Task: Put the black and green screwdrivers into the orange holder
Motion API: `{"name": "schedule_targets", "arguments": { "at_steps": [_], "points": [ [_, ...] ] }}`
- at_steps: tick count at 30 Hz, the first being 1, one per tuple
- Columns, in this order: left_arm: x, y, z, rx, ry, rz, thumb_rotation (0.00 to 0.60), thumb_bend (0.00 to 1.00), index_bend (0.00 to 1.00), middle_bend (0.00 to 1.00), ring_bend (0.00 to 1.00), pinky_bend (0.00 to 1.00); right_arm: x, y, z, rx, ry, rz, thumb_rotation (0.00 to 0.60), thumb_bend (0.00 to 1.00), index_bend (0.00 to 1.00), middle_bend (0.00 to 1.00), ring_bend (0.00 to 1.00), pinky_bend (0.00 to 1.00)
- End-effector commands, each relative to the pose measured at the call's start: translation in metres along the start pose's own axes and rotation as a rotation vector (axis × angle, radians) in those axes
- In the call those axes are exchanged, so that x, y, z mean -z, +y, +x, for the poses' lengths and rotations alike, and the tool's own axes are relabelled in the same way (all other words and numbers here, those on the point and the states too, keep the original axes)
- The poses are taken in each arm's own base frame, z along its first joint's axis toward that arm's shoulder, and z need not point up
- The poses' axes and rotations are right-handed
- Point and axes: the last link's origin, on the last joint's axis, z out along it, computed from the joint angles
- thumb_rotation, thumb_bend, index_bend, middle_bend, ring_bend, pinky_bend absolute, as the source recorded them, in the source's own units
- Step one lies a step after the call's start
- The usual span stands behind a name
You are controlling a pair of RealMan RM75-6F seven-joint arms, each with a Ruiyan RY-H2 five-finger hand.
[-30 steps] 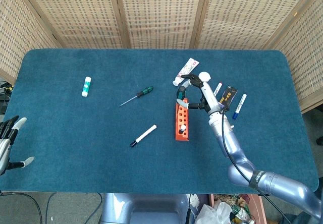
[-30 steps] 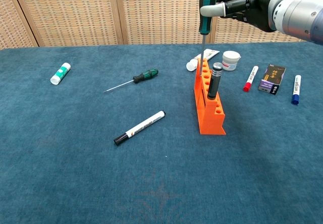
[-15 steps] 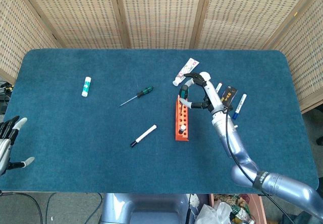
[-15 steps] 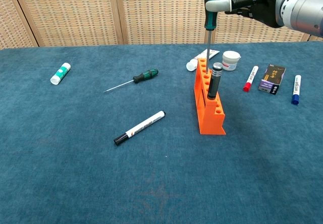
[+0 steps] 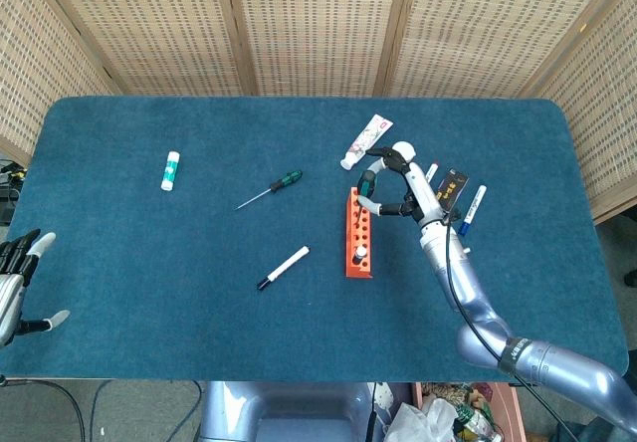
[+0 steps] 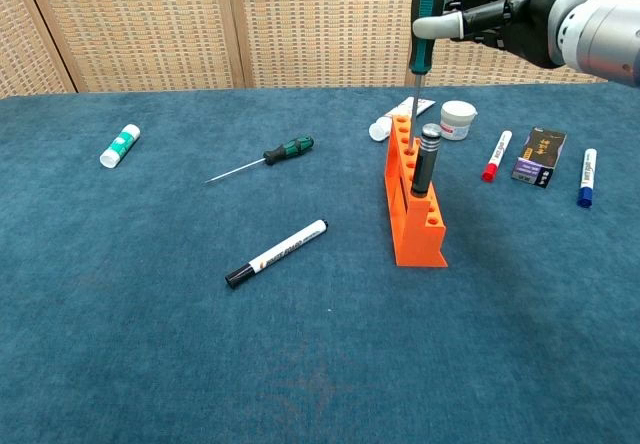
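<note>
The orange holder [image 5: 358, 233] [image 6: 415, 214] stands right of the table's middle, with a black-handled tool [image 6: 428, 159] upright in one of its holes. My right hand [image 5: 400, 179] [image 6: 510, 9] grips a green and black screwdriver [image 6: 428, 14] upright above the holder's far end; its thin shaft points down and its tip reaches the far holes. A second green and black screwdriver [image 5: 271, 189] [image 6: 288, 149] lies flat on the cloth left of the holder. My left hand [image 5: 15, 285] hovers with fingers apart at the table's near left edge, holding nothing.
A white marker [image 5: 284, 267] [image 6: 278, 253] lies in front of the loose screwdriver. A glue stick [image 5: 171, 170] lies far left. Behind and right of the holder are a tube [image 5: 366, 139], a white jar [image 6: 458, 119], a red marker [image 6: 495, 154], a black box [image 6: 538, 156] and a blue marker [image 6: 586, 176].
My right hand has shifted the held screwdriver a little to the right over the holder's far end. The left hand and the loose screwdriver have stayed put.
</note>
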Motion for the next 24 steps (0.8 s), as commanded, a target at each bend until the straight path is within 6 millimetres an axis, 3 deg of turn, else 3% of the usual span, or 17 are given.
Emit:
{"name": "schedule_targets", "arguments": {
  "at_steps": [1, 24],
  "points": [
    [0.0, 0.0, 0.0, 0.0, -0.001, 0.001, 0.6, 0.0, 0.0, 0.0, 0.0, 0.0, 0.0, 0.004, -0.002, 0.002, -0.003, -0.007, 0.6, 0.46, 0.64, 0.18, 0.0, 0.0],
    [-0.001, 0.0, -0.001, 0.0, -0.008, 0.004, 0.6, 0.0, 0.0, 0.0, 0.0, 0.0, 0.005, 0.038, -0.019, 0.118, -0.055, 0.019, 0.6, 0.46, 0.64, 0.18, 0.0, 0.0]
  ]
}}
